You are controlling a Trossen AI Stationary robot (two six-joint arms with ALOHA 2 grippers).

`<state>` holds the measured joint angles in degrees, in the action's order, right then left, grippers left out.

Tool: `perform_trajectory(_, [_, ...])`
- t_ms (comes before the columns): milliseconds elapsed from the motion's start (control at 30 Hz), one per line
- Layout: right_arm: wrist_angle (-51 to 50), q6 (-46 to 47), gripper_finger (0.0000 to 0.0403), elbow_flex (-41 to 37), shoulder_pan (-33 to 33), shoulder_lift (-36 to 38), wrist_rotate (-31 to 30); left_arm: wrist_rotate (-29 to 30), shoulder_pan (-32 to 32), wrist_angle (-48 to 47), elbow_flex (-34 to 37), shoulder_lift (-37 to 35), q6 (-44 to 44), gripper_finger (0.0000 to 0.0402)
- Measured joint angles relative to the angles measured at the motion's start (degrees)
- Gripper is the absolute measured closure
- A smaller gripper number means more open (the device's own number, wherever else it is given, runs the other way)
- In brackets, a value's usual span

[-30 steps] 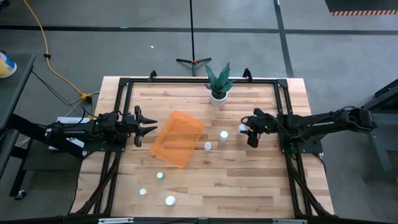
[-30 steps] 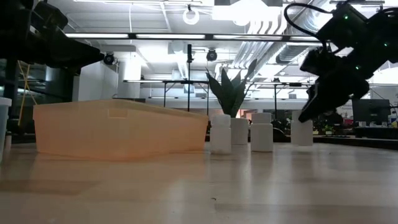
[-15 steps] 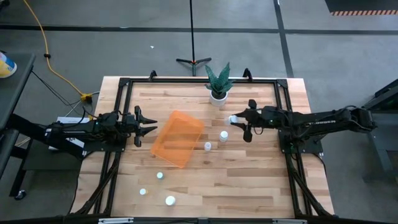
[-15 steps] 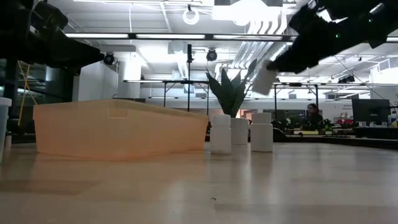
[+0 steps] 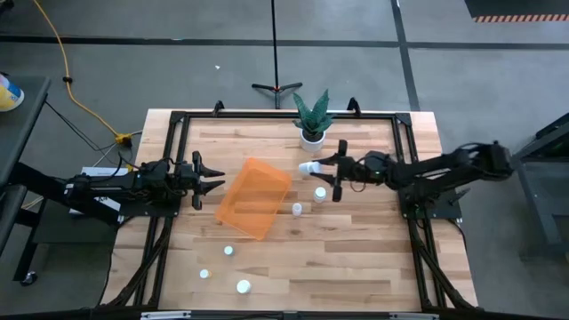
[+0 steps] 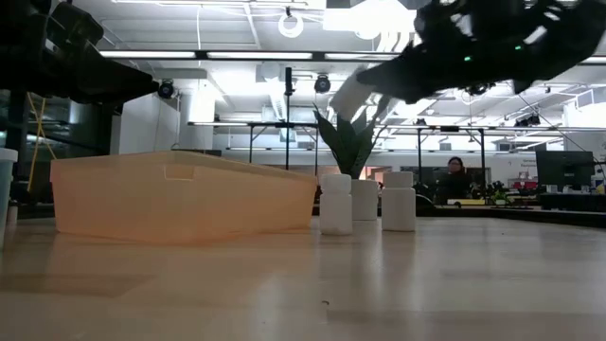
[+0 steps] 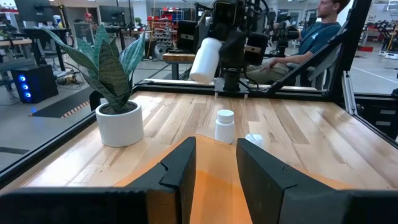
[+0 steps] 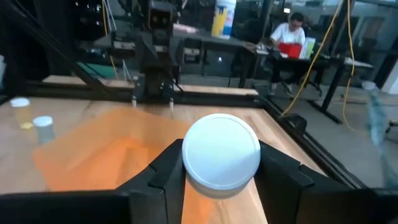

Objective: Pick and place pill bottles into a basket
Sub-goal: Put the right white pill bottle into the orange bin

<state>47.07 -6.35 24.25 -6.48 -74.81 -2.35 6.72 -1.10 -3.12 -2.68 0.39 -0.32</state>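
My right gripper [image 5: 322, 169] is shut on a white pill bottle [image 5: 307, 167] in the air, between the plant pot and the orange basket [image 5: 253, 197]. The held bottle also shows in the low view [image 6: 350, 91] and in the left wrist view [image 7: 205, 60]. My left gripper [image 5: 213, 187] is open and empty at the basket's left side, with its fingers short of the basket's edge [image 7: 211, 186]. Two bottles [image 5: 320, 192] [image 5: 297, 210] stand right of the basket. Three more [image 5: 228, 251] [image 5: 204, 274] [image 5: 243, 286] stand near the front left. My right gripper pinches the bottle by two opposite sides of its body [image 8: 186, 163] between its two fingers [image 8: 283, 177]. The fingers come about level from the table's right. The bottle is lifted clear and tipped over, one round end [image 8: 221, 152] facing my wrist camera.
A white pot with a green plant [image 5: 311, 133] stands at the far edge, just behind the held bottle. A black frame [image 5: 178, 120] runs around the table top. People sit in the room beyond the table [image 8: 289, 34].
My right gripper has lifted the bottle off the table and carried it toward the table's left, toward the basket. The bottle stood upright on the table a second ago; now it is high up and tipped over.
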Motion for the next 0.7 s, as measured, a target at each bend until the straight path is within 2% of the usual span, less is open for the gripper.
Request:
perform_trajectory(167, [-4.58,-0.08,0.0253,8.92,0.00,-9.21,3.24,0.00,0.00,0.00,0.00,0.00,0.00,0.0252])
perform_trajectory(333, [-14.14,0.64,0.0255,18.10,-0.74,-16.57,4.56,0.00,0.02,-0.02,0.00,0.00,0.02,0.0252])
perform_trajectory(700, [-30.50,0.09,0.0250,31.00,-1.07,-24.90,9.19,0.00,0.00,-0.03,0.00,0.00,0.02,0.0252])
